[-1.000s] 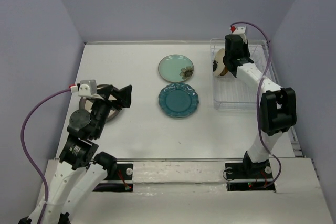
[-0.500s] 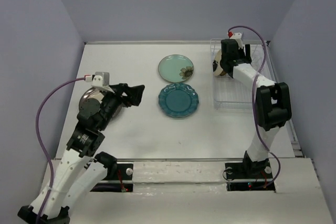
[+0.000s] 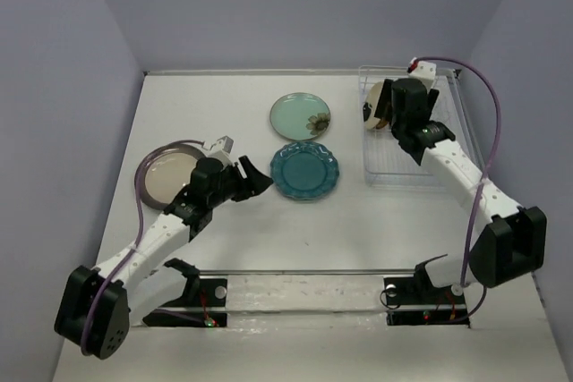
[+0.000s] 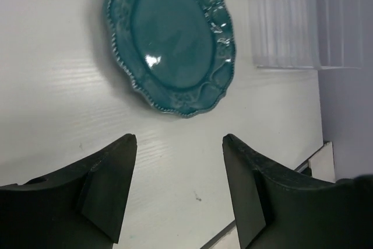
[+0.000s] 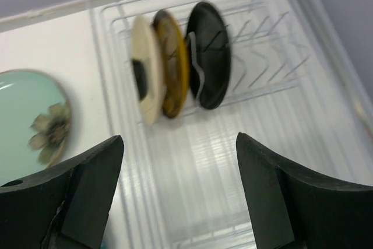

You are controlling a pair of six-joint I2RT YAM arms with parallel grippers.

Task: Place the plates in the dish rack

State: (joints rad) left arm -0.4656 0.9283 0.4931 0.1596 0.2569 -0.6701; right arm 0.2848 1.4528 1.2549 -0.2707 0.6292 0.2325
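**3 plates racked, 3 flat on table**

Both pincers are seen spread wide & empty. The L gripper (image 3: 253, 178) is held low over the table (image 3: 233, 230), just left of the scalloped teal plate (image 3: 304, 171). In the L wrist view that plate is seen beyond the fingertips, w/ nothing btwn the jaws & no contact visible. The R gripper (image 3: 387, 114) is held above the far left part of the dish rack (image 3: 414, 163), w/ nothing gripped.

The rack is set on the right side of the table, toward the far edge. At its far end 3 plates are stood on edge in the dividers, side by side: the cream plate (image 5: 144, 77) w/ black patch leftmost, the amber plate (image 5: 173, 65) in the middle, the black plate (image 5: 211, 53) rightmost. Whether cream & amber touch can't be told, as the R wrist view is blurred.

The mint plate (image 3: 300, 116) w/ flower is laid flat at centre far, w/ the teal one just near of it, close but apart. The beige plate (image 3: 166, 174) w/ grey rim is laid flat at left, partly hidden by the L arm.
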